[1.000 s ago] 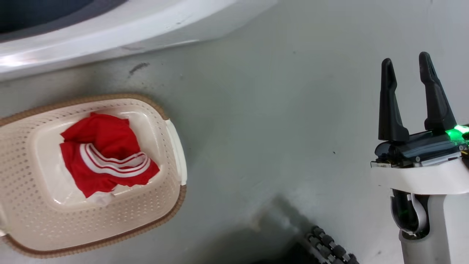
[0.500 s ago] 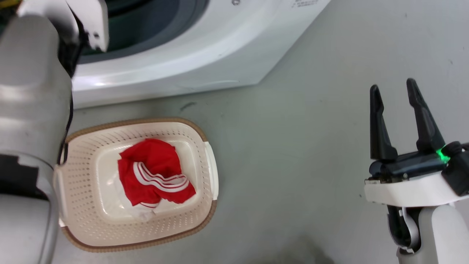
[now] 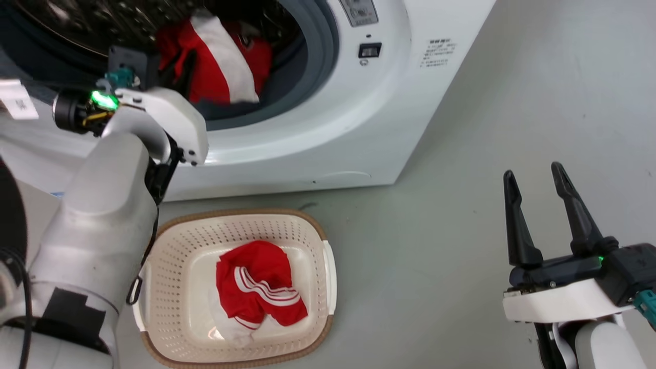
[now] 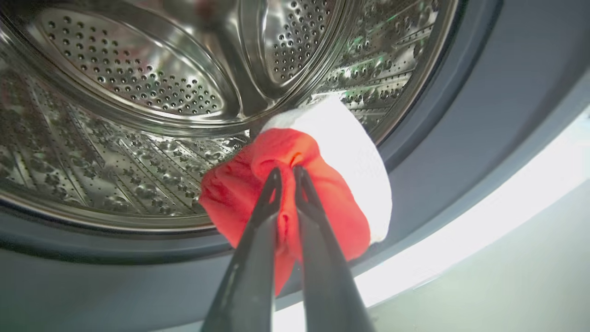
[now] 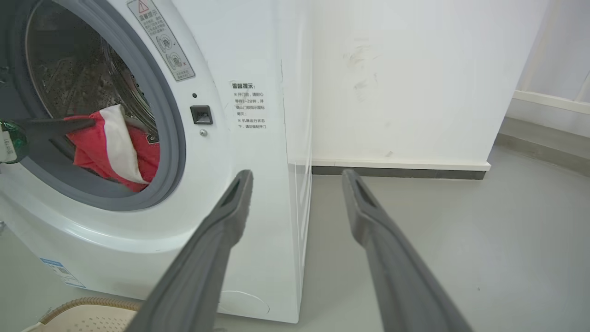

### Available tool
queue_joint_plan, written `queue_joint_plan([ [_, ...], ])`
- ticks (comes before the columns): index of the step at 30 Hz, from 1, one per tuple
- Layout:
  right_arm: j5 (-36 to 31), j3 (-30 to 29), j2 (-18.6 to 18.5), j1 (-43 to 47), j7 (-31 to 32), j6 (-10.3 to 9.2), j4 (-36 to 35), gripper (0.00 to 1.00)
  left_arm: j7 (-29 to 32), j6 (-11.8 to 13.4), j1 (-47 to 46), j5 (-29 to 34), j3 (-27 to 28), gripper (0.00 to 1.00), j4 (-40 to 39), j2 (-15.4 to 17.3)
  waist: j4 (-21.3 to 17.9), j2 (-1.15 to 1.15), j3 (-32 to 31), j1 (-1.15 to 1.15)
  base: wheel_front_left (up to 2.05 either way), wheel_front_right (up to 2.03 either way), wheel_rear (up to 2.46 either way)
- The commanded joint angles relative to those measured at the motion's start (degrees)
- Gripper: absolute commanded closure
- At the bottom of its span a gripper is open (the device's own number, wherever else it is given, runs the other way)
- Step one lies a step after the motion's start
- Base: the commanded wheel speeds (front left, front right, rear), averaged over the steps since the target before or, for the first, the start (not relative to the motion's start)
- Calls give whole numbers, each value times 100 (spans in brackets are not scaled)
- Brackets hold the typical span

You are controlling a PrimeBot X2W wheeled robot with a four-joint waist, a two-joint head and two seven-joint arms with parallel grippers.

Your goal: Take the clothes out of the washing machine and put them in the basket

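Your left claw [image 4: 286, 173] is pinched almost shut on a small fold of the red-and-white garment [image 4: 341, 203], at the mouth of the washing machine [image 3: 389, 102] in the upper left of the head view; your right claw [image 3: 533, 174] hangs wide open and empty at the lower right, over the floor [image 3: 435, 205]. That hold looks thin, just a pleat between the fingertips, so the cloth could slip out as you pull, most likely where it drags across the grey rubber ring [image 4: 461, 138], and drop on the floor short of the basket [image 3: 241, 212]. Trailing cloth might also catch on the lip of the drum [image 4: 138, 92]. You have the basket right below the door opening, lower centre, with a striped red garment [image 3: 256, 287] lying in it and bare bottom around that. Your left forearm [image 3: 102, 205] overlaps the basket's left rim in the head view, so aim the drop toward its right half; open floor lies further right.
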Motion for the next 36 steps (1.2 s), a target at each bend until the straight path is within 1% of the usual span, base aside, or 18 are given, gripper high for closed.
queue_joint_plan([
  [1, -9, -8, 4, 106, -12, -4, 13, 0, -77, 4, 172, -19, 13, 100, -105, -7, 141, 0, -254, 2, 0, 0, 0],
  [7, -53, -24, 3, 334, -12, -4, 75, 0, -194, 164, 768, -16, 56, 100, -765, 15, 281, 0, -657, 2, 0, 0, 0],
  [14, -63, 6, 4, 551, -12, -4, 138, 0, -221, 506, 1503, 22, 105, 100, -2054, 212, 412, 0, -1046, 2, 0, 0, 0],
  [18, -77, 2, 5, 629, -11, -4, 159, 0, -104, 755, 1902, 22, 148, 100, -2948, 418, 469, 0, -1218, 2, 0, 0, 0],
  [24, -87, 10, 5, 725, -11, -4, 164, 0, 267, 1164, 2525, -6, 245, 100, -4464, 785, 534, 0, -1367, 2, 0, 0, 0],
  [25, -87, 10, 5, 725, -11, -4, 164, 0, 267, 1164, 2525, -6, 245, 100, -4464, 785, 534, 0, -1367, 2, 0, 0, 0],
  [26, -89, 11, 5, 763, -11, -4, 161, 0, 398, 1317, 2723, 8, 283, 100, -4946, 914, 555, 0, -1390, 2, 0, 0, 0],
  [28, -90, 14, 5, 774, -11, -4, 159, 0, 532, 1452, 2917, 20, 300, 100, -5406, 1031, 570, 0, -1398, 2, 0, 0, 0],
  [32, -90, 43, 5, 794, -11, -4, 152, 0, 755, 1686, 3261, 60, 339, 100, -6163, 1232, 596, 0, -1388, 2, 0, 0, 0],
  [36, -77, 41, 5, 760, -11, -4, 142, 0, 908, 1827, 3594, 54, 316, 100, -6683, 1367, 607, 0, -1337, 2, 0, 0, 0],
])
